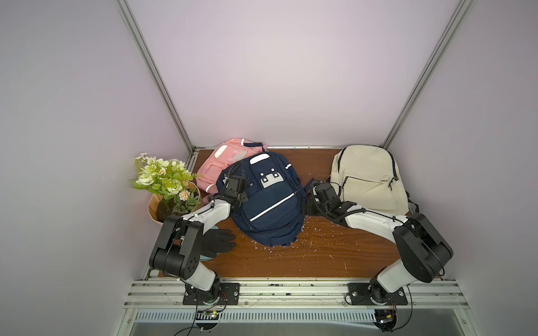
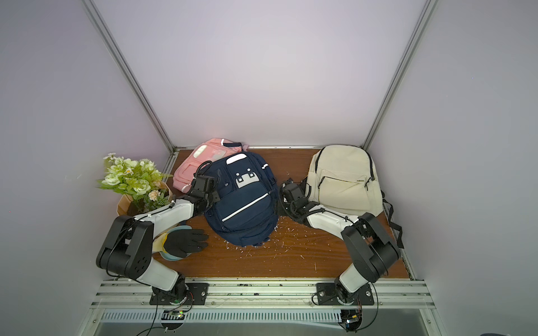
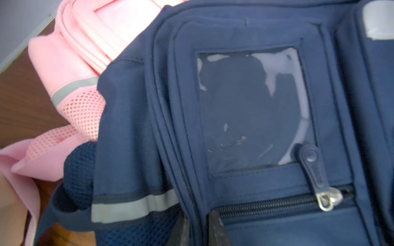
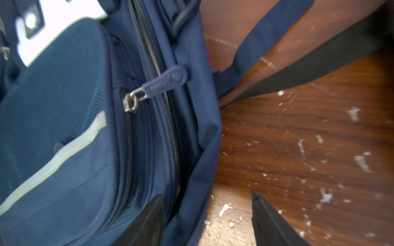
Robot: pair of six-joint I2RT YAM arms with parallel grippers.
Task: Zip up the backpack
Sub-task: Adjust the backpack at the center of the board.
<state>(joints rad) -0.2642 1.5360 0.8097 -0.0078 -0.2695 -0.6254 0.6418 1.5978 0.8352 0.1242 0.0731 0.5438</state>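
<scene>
The navy backpack (image 1: 270, 203) (image 2: 244, 203) lies face up in the middle of the wooden table in both top views. My left gripper (image 1: 236, 186) (image 3: 199, 230) is at its upper left side, shut on a ridge of the backpack's navy seam fabric next to a small closed pocket zipper. That zipper's pull tab (image 3: 315, 170) lies beside a clear window. My right gripper (image 1: 309, 203) (image 4: 210, 215) is open at the backpack's right side, one finger (image 4: 147, 223) over the fabric and nothing held. A zipper slider (image 4: 130, 104) with its blue pull tab (image 4: 166, 82) sits further up that side.
A pink backpack (image 1: 224, 163) lies partly under the navy one at the back left. A cream backpack (image 1: 369, 180) is at the back right. A flower pot (image 1: 166, 186) stands at the left, a black glove (image 1: 218, 240) near it. White scraps (image 1: 320, 232) dot the table.
</scene>
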